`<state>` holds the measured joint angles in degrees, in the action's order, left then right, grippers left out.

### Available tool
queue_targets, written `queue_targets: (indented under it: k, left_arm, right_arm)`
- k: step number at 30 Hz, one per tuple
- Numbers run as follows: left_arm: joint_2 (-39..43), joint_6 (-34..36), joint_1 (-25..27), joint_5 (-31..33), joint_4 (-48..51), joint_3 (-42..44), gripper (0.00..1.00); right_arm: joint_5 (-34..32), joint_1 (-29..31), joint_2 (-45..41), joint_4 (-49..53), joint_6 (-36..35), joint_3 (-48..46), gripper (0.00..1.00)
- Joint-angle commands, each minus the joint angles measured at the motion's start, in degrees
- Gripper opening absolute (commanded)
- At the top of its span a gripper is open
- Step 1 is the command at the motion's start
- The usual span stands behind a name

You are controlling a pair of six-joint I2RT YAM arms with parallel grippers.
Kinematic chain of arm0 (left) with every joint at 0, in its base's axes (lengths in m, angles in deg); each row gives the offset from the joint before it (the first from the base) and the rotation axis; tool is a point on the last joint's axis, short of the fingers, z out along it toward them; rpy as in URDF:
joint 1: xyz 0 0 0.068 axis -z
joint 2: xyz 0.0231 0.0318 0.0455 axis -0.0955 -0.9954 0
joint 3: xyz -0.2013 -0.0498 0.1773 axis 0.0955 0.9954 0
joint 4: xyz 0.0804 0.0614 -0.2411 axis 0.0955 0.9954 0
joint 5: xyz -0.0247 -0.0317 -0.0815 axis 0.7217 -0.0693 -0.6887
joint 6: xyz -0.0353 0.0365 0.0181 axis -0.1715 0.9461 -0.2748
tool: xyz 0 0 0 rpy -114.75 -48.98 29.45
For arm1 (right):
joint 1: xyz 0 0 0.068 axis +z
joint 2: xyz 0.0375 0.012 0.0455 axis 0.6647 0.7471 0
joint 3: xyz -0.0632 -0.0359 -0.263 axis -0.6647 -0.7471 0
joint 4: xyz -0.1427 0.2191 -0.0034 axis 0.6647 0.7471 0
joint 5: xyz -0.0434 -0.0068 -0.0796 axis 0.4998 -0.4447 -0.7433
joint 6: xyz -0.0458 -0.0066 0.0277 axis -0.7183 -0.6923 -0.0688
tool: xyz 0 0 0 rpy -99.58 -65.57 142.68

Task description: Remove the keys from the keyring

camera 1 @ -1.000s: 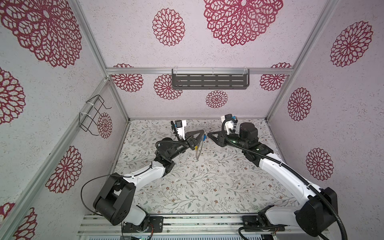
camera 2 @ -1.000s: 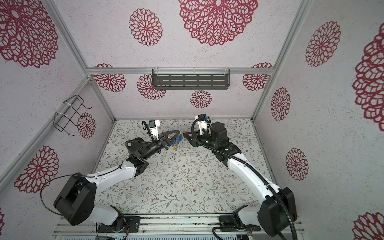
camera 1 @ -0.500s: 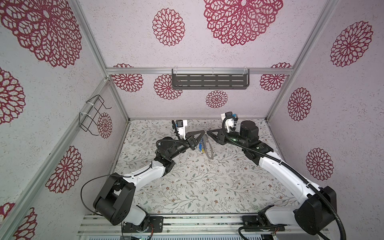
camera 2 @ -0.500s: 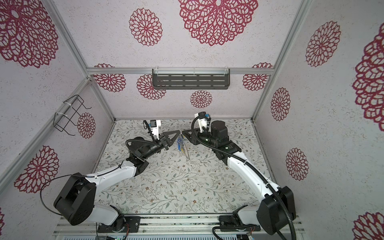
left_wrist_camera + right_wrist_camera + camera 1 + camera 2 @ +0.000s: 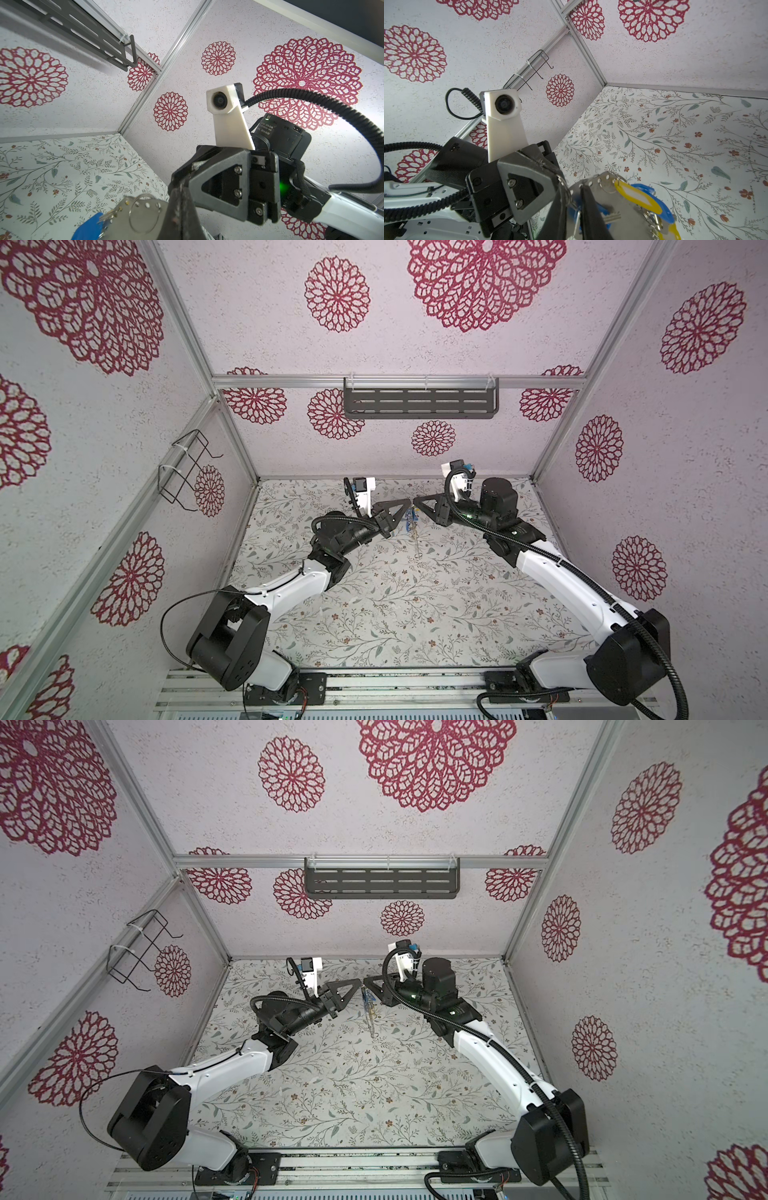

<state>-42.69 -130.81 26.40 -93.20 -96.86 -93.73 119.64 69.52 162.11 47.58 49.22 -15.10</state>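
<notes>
Keyring point(image 5: 122, 228): hangs in mid-air toward the back of the cell, between the two gripper tips, edge-on from above. Thin flat grey metal with holes along its rim — stiff, light, probably slick. Keys point(image 5: 636, 195): dangle below on tiny loops, yellow and blue plastic; likely to swing and tangle. Best taken by a tag's flat faces or its small loop, with the rim held firm. Left gripper point(image 5: 408, 503): pinched shut at the rim. Right gripper point(image 5: 417, 502): jaws nearly together about a small loop and a blue tag — cannot tell whether gripping. Below: flat floral tabletop point(image 5: 395, 614). Around: white walls with red rosettes, slotted shelf point(image 5: 419, 400) at the back, wire rack point(image 5: 187, 472) on the left arm's side.
</notes>
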Motion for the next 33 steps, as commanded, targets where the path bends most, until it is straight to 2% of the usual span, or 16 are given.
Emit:
queue_targets:
  k: [1, 25, 33]
  left_arm:
    - [-0.06, -0.44, -0.38, -0.82, -2.55, -1.96, 0.0]
    - [-0.94, -2.35, -0.57, -0.27, -6.05, -1.85, 0.0]
    - [-1.67, -3.03, -0.59, -0.27, -7.29, -2.0, 0.0]
  right_arm:
    - [1.8, 0.42, -0.54, -2.88, 0.54, 1.31, 0.14]
    - [3.37, 2.12, 0.27, -6.26, 2.68, -0.65, 0.16]
    - [3.36, 2.34, 0.12, -7.11, 3.07, -1.26, 0.1]
